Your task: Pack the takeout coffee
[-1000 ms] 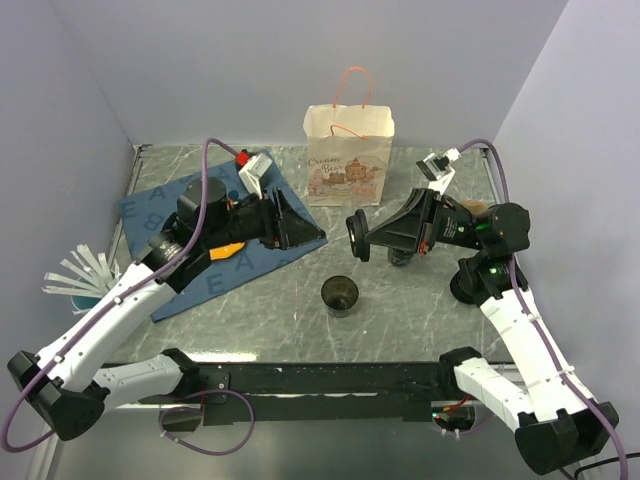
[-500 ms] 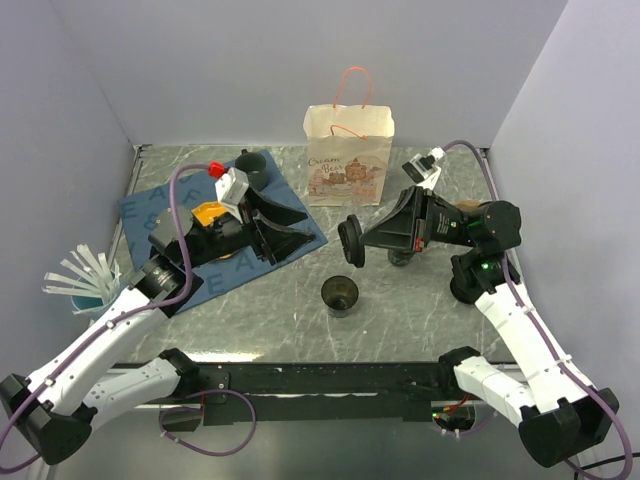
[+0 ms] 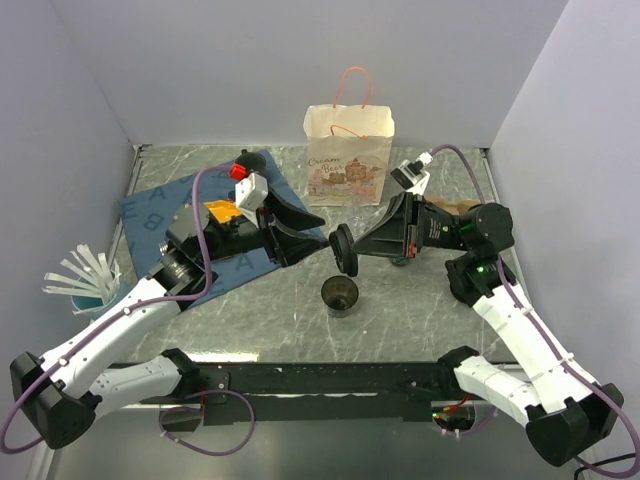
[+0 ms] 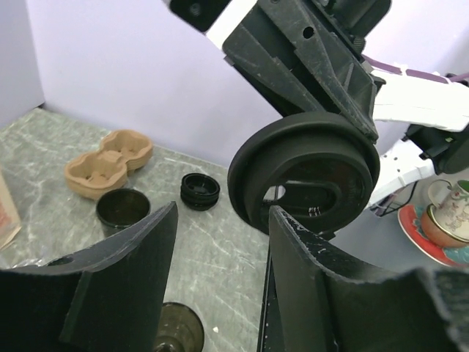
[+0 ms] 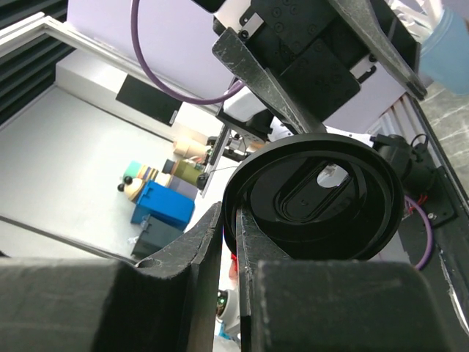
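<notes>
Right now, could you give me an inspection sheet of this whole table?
Surface: grey marbled table, blue cloth at left.
Job's things: open cup; black lid; cardboard cup tray; spare lids; paper bag.
Clutter: white strips in a blue holder; teacup on a plate.
Pincers: right pincer shut on the black lid; left pincer open, close to it.
Cables: purple cable on each arm.
Surroundings: plain pale walls.

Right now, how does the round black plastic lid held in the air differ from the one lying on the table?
The raised round black plastic lid stands on edge, its rim pinched by the right gripper; the other black lid lies flat on the marbled table, untouched, beside an open dark cup. Both are round and black.
</notes>
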{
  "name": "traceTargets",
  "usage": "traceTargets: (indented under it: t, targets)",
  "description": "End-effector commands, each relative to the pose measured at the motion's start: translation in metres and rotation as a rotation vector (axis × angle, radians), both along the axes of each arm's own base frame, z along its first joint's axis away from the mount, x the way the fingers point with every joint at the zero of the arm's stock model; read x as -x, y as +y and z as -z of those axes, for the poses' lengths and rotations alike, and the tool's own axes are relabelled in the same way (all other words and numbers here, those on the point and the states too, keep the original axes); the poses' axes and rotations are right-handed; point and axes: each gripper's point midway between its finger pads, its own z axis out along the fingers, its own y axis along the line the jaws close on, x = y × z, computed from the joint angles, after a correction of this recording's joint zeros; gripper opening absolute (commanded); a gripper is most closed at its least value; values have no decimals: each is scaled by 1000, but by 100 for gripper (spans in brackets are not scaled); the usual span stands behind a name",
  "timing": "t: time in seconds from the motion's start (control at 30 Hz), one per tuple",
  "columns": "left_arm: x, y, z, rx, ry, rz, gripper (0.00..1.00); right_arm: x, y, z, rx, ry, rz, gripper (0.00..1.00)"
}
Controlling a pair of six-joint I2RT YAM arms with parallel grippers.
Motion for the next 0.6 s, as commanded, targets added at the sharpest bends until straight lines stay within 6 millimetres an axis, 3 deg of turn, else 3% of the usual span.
traceTargets:
  t: [0.0,0.27,0.5,0.57]
  targets:
    - [14,-6,-30,61,-109,76,57,7,1,-7,-28,-39,7,17]
    - [23,-13,-31,69,-105,118,49,11,3,-5,-34,-40,-3,16]
    - [26,-15,-27,59,-88,140,10,12,3,-2,-34,-31,-10,17]
    - [25,-15,-24,48,-69,130,3,12,3,-1,-31,-31,-12,17]
